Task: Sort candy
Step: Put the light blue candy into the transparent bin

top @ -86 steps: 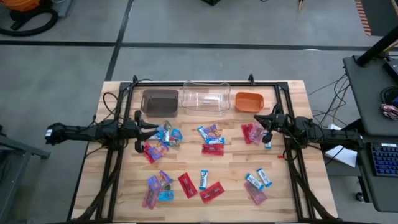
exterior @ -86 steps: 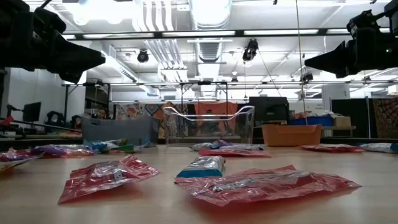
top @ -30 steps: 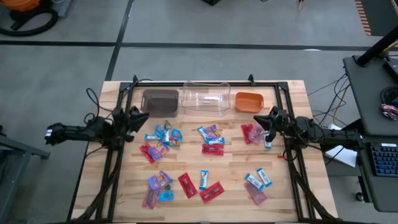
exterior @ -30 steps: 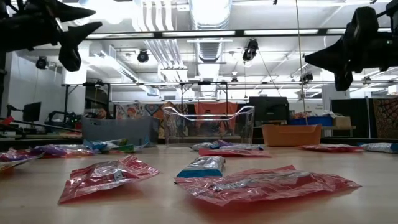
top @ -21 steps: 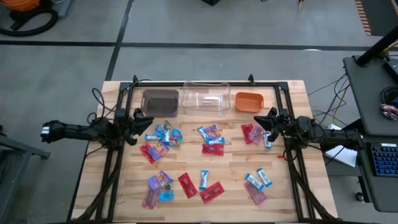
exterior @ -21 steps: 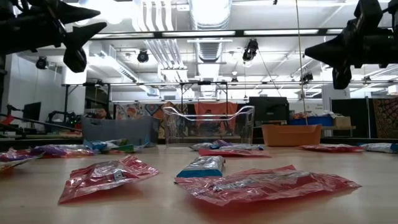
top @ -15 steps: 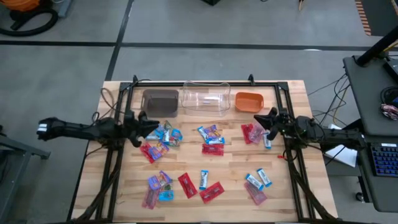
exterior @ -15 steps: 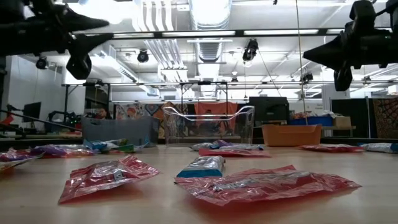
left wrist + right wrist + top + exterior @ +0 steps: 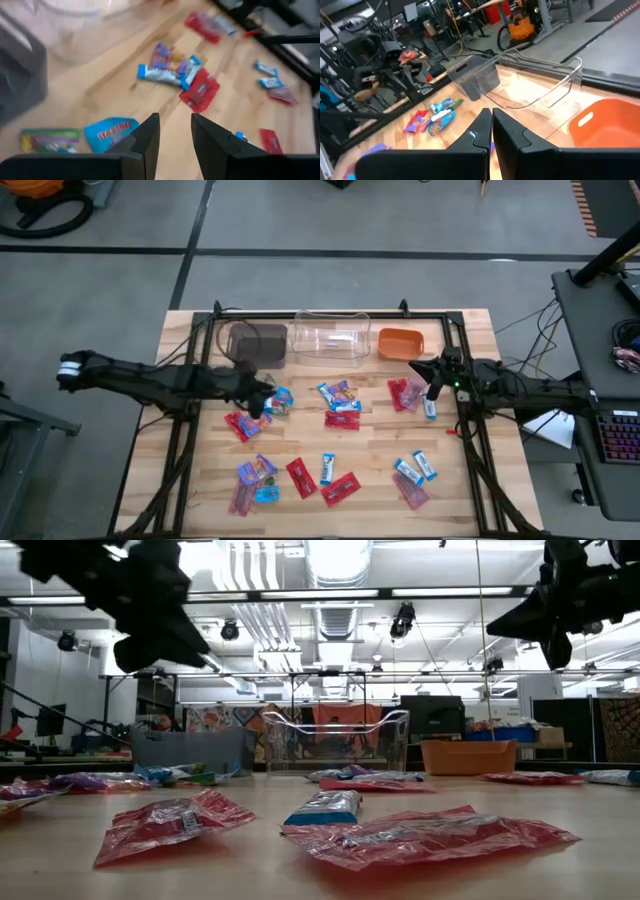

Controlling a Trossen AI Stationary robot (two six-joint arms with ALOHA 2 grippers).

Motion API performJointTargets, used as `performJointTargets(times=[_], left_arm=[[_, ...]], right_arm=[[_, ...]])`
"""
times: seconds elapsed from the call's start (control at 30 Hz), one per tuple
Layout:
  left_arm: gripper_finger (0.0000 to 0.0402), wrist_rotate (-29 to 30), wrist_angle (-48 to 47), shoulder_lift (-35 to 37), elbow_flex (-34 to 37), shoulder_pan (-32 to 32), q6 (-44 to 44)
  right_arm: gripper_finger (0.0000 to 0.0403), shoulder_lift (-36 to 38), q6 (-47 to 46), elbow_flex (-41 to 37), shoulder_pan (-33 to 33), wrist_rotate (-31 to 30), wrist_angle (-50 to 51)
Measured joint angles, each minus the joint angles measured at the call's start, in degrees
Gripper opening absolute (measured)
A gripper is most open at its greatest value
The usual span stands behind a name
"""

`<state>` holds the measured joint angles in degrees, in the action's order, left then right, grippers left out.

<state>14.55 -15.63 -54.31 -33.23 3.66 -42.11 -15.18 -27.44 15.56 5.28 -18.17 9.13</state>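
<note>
The left claw [image 9: 262, 401], fingers narrowly parted and empty, hung over the overlapping blue-and-white and multicolour wrapped candy [image 9: 272, 399] on the wooden worktop [image 9: 370, 450], where two might lift together, while the right claw [image 9: 432, 383] waited shut.

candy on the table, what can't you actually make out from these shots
- High view: wrapper print on the candy is too small to read.
- High view: the left gripper covers part of the pile beneath it.
- Left wrist view: blurred; only the blue packet by the fingers shows large letters.
- Low view: the near red wrappers screen the sweets behind; the brown bin walls hide its inside.
- Right wrist view: the right gripper blocks the nearest table.
</note>
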Motion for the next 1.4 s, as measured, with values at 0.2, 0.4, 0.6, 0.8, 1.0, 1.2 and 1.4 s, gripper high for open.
performJointTargets(times=[0.2,0.4,0.6,0.8,1.0,1.2,1.4], left_arm=[[0.0096,-0.56,-4.71,-13.67,-6.76,0.41,-9.82],[0.0096,-0.47,-6.92,-24.37,-12.36,0.4,-12.31],[0.0096,0.56,-13.16,-32.05,-17.92,0.4,-12.49],[0.0096,1.54,-15.02,-37.57,-20.31,0.38,-12.92],[0.0096,1.54,-15.24,-42.06,-20.46,0.38,-13.86],[0.0096,1.88,-14.71,-44.65,-20.46,0.38,-14.4],[0.0096,2.09,-13.77,-46.55,-20.61,0.44,-14.4]], right_arm=[[0.0009,-2.71,1.92,1.51,0.0,0.0,0.07],[0.0009,-3.8,1.96,1.96,0.0,0.06,0.18],[0.0009,-3.74,1.94,1.96,0.0,0.11,1.4],[0.0009,-3.71,1.28,1.96,0.0,0.35,1.4],[0.0009,-3.71,1.2,1.94,0.0,0.35,1.4],[0.0009,-3.71,1.07,1.94,0.0,0.35,1.38],[0.0009,-3.71,1.06,1.92,0.0,2.74,1.61]])
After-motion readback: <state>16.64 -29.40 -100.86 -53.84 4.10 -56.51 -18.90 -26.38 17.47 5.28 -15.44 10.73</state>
